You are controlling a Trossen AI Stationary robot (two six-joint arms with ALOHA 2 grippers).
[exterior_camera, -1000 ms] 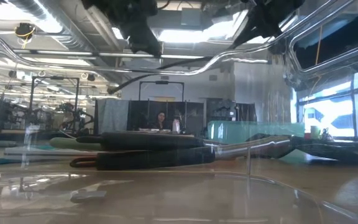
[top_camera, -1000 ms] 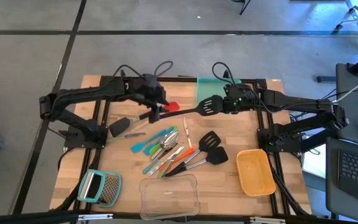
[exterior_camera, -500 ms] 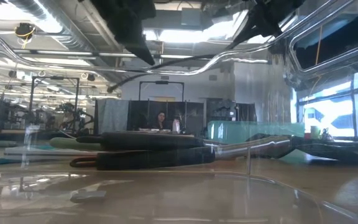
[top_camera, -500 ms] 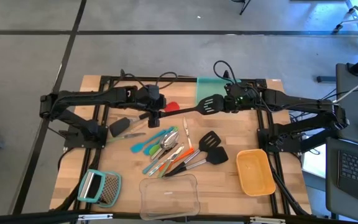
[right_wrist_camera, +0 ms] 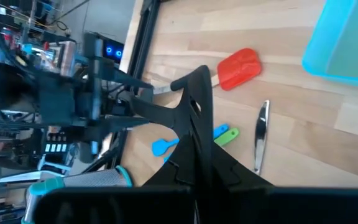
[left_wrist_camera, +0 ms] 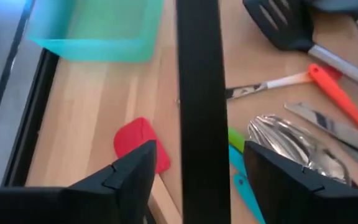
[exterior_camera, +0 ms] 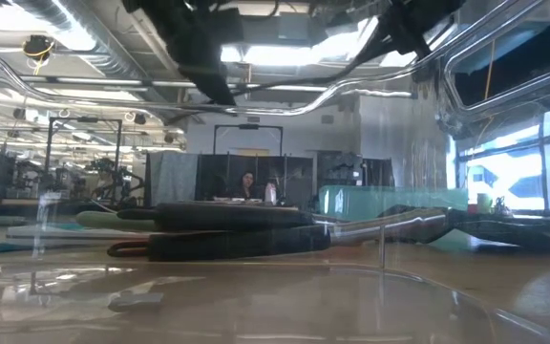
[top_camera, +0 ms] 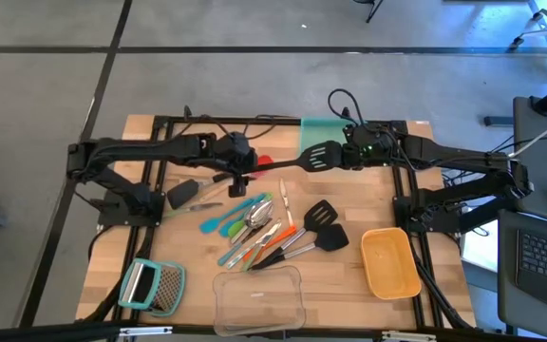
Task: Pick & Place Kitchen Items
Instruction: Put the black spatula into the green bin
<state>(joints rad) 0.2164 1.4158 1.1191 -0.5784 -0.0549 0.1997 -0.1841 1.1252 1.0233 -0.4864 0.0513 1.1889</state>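
Note:
A black slotted spatula (top_camera: 317,157) hangs over the table's far middle, its head toward the right and its long handle (top_camera: 273,168) running left. My right gripper (top_camera: 347,157) is shut on its head end. My left gripper (top_camera: 239,173) is open at the handle's free end. Its two fingers (left_wrist_camera: 129,180) stand on either side of the black handle (left_wrist_camera: 201,93) with a gap on each side. A red spatula's head (left_wrist_camera: 138,146) lies on the wood below. The other utensils (top_camera: 259,228) lie in a heap mid-table. My right gripper pinches the black spatula's head (right_wrist_camera: 194,143) between its two fingers, coming level from the table's right. The head lies roughly flat in the hold. The spatula is lifted clear, with its handle (right_wrist_camera: 148,109) reaching left toward my left gripper.
A teal container (top_camera: 323,131) stands at the far edge behind the spatula. One more black slotted spatula and a solid black one lie right of the heap. A yellow container (top_camera: 390,261) is near right, a clear one (top_camera: 259,296) near middle, and a teal-handled grater (top_camera: 150,285) near left.
My left gripper has come down from above the spatula handle's free end, which now sits between its fingers. The handle's free end has risen, so the spatula hangs closer to level.

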